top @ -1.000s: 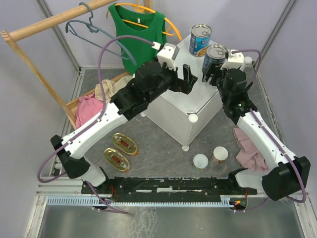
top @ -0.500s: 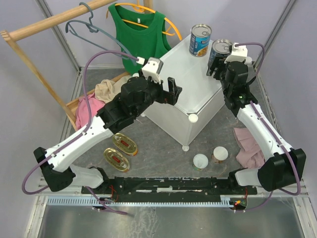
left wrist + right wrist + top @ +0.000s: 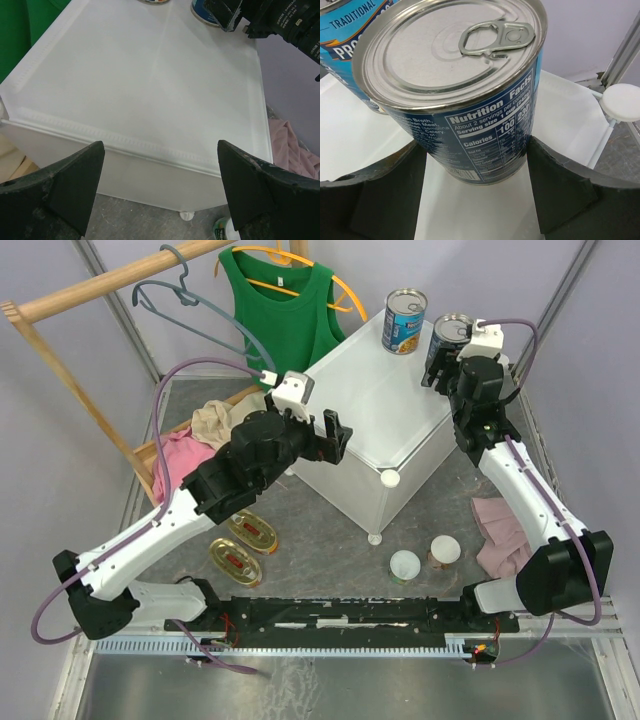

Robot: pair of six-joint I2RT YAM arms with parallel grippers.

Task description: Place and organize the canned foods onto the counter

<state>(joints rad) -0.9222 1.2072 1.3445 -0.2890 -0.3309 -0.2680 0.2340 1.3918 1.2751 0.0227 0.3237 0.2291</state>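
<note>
"At table centre: identify the largest unit," the checker says.

"The counter. White cube cabinet, flat top, round white knobs at the corners, short legs. My left gripper hangs at its left edge. Jaws are spread wide with nothing between them."

"Next: the tall cans."

"Two, both steel with blue labels. Can A stands free and upright at the counter's far corner. Can B is just beside it, at the far right edge. Can B has a plain steel lid with a ring pull, and a dark blue label with a white nutrition panel facing my wrist camera. My right gripper is closed on can B, one finger against each side. Whether its base rests on the counter top, I cannot tell."

"The flat tins?"

"Two oval gold tins with red labels. Both lie flat on the grey table, left of the counter, near each other, beside my left arm. Neither is on the counter."

"Smallest items?"

"Two small cans with white lids. They stand upright on the table, side by side, in front of the counter's near corner."
</note>
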